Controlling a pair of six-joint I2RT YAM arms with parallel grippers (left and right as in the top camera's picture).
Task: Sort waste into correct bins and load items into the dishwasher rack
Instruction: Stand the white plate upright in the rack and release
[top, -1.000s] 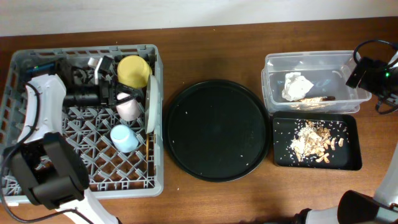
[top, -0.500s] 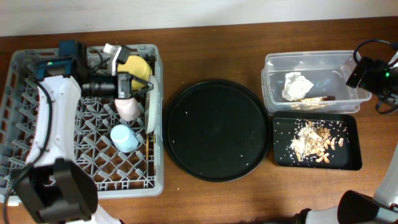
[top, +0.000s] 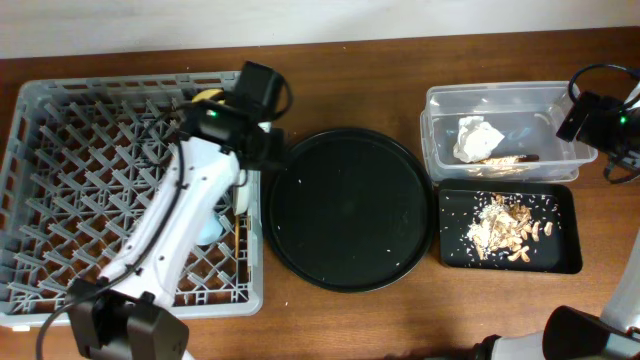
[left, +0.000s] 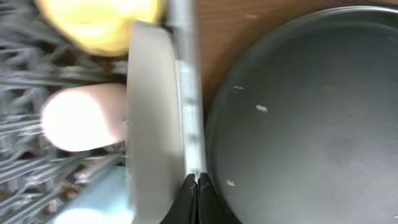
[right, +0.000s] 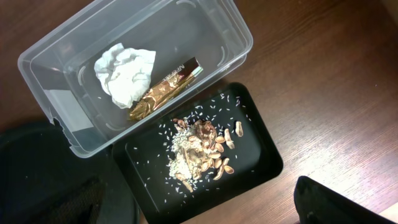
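Left gripper (left: 196, 183): tips pinched together, nothing between them, over the right wall of the dishwasher rack (top: 130, 88) at the worktop's left edge. Right gripper (right: 199, 202): spread wide, empty, above the right edge.

Waste looks sorted. Napkin (right: 127, 73) and gold wrapper (right: 163, 90) are in the clear tub (right: 37, 62) by the far right corner. Food scraps (right: 202, 146) are in the black tray (right: 267, 165) just nearside of it.

Probable step is reaching for the next dish in the rack with the left arm. Best to go straight up first, then sideways. The tips are just beside the plate (left: 149, 118), so a lateral nudge could knock it onto the pink cup (left: 81, 118).

- **Left wrist:** shows the plate on edge against the rack wall, yellow bowl (left: 99, 22) farside and blue cup (left: 93, 199) nearside. In the overhead the arm hides most of that.
- **Right wrist:** shows the wrapper tucked against the napkin. The overhead only hints at it.
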